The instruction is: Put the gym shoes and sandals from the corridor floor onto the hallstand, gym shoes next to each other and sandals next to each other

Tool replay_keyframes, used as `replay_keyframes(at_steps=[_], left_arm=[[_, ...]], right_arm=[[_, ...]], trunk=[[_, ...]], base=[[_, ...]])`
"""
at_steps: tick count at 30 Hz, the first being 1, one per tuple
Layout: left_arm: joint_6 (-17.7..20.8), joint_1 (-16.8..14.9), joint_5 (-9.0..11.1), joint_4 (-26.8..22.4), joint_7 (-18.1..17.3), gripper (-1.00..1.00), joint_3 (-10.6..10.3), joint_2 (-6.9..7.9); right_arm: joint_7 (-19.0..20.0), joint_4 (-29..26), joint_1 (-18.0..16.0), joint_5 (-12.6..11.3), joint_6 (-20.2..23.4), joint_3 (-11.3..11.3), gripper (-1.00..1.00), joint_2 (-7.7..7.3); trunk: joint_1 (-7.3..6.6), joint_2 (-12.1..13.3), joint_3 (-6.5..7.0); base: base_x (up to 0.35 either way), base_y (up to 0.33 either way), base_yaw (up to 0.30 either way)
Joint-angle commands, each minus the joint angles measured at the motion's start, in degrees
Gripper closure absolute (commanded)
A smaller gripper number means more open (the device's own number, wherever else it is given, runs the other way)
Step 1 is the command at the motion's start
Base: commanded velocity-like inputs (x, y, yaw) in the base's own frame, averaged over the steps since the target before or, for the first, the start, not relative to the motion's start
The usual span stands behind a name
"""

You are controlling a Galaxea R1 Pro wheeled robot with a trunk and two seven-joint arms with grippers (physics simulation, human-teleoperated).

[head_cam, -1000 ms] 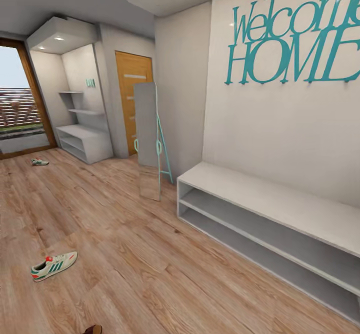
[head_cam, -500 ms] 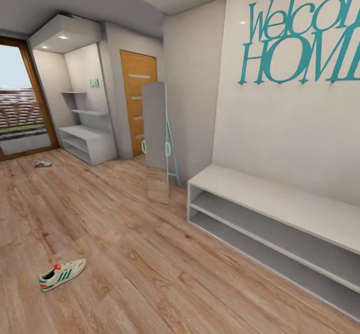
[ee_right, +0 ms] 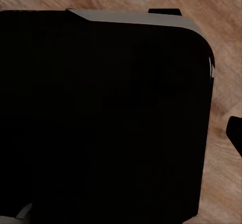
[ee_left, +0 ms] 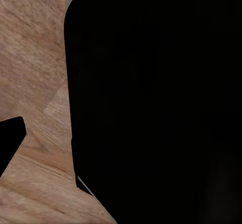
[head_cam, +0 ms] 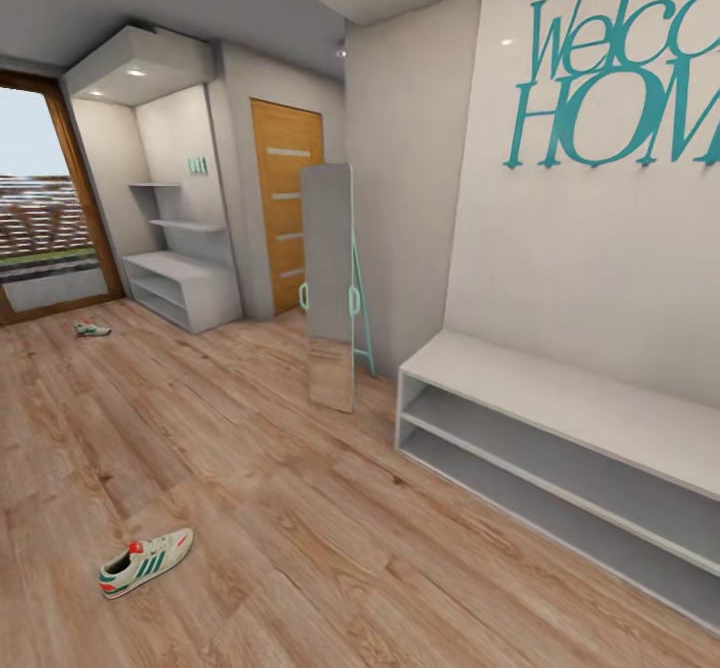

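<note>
One gym shoe [head_cam: 145, 561], white with green stripes and red toe, lies on the corridor floor [head_cam: 300, 508] at the near left. The other gym shoe [head_cam: 92, 329] lies far off, near the glass door. The hallstand [head_cam: 185, 288], pale grey with two floating shelves above its bench, stands in the far alcove, and nothing lies on it. The sandals are out of view. Both wrist views face a large black body close up, with wood floor [ee_left: 35, 58] at the edges. Small dark tips [ee_left: 10, 138] [ee_right: 235, 133] poke in, and they do not show how the jaws stand.
A long low white bench [head_cam: 560, 448] with two open shelf slots runs along the right wall under teal lettering. A tall standing mirror [head_cam: 330, 288] leans by the wall corner. An orange door [head_cam: 288, 203] is behind it, and a glass door [head_cam: 45, 218] at the far left.
The whole picture has slid right and slightly down, so the camera has turned. A dark brown tip at the bottom edge a second ago has left the view. The shoes have not moved.
</note>
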Motion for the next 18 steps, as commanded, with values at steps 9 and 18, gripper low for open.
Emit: replay_keyframes(at_steps=[9, 18], left_arm=[[0.03, -0.05, 0.03, -0.04, -0.02, -1.0, 0.01, -0.01], [0.04, -0.08, 0.02, -0.93, 0.02, -1.0, 0.01, -0.01]], right_arm=[[0.11, -0.09, -0.02, -0.06, 0.02, -0.04, -1.0, 0.0], [0.17, -1.45, -0.03, -0.04, 0.02, -0.04, -1.0, 0.0]], trunk=[[0.0, -0.03, 0.14], [0.0, -0.03, 0.46]], base=[[0.019, 0.334, -0.146], [0.001, 0.337, -0.229]])
